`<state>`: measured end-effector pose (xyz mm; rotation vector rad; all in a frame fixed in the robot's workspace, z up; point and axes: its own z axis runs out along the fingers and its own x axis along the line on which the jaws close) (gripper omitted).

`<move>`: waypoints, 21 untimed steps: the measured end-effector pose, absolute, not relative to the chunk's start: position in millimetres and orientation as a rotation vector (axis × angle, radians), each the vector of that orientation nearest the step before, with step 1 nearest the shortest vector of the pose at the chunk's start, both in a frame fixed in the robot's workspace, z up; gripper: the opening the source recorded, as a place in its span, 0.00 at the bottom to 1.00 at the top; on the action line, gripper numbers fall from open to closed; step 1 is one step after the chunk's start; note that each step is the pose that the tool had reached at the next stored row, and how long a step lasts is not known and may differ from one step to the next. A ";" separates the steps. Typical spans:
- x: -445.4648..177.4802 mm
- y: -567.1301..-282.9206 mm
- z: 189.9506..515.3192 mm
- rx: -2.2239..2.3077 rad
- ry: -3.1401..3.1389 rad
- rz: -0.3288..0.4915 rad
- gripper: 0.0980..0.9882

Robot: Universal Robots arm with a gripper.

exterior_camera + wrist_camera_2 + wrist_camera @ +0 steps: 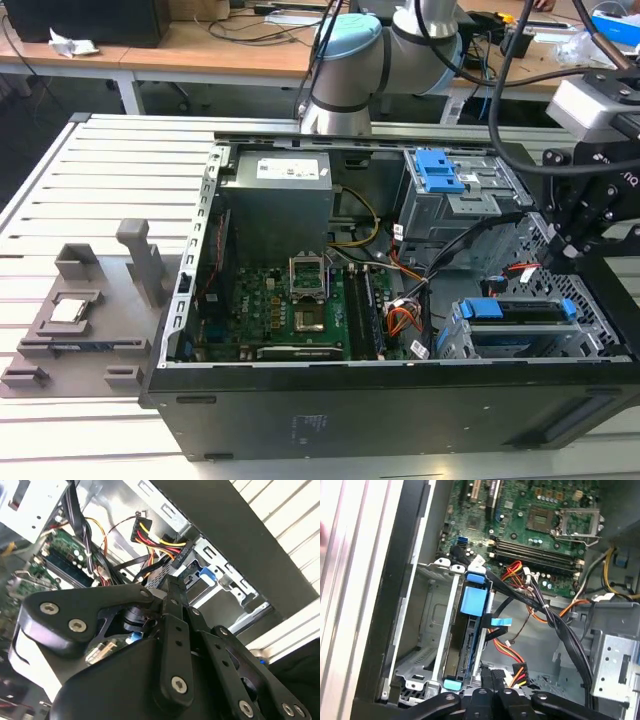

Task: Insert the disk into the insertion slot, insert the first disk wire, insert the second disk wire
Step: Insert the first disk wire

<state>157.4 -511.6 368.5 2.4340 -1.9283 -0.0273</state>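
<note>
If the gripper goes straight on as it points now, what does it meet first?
Probably the disk, seated in the insertion slot, ahead of the gripper in the first wrist view. The red-and-yellow wire plug lies beside that line; depth is unclear.

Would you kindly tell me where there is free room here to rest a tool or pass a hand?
Free: the bare table slats bordered by the grey fixture and the case. Crowded: the wires between the motherboard and the slot holding the disk, with the gripper just above.
</note>
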 end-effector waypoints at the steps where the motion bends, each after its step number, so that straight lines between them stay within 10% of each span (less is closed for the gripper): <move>1: 157.4 -511.6 368.5 2.436 -1.926 -0.027 0.01; 8: 157.4 -511.5 368.4 2.444 -1.915 -0.027 0.30; 21: 172.6 -493.3 362.8 2.411 -1.884 0.021 0.30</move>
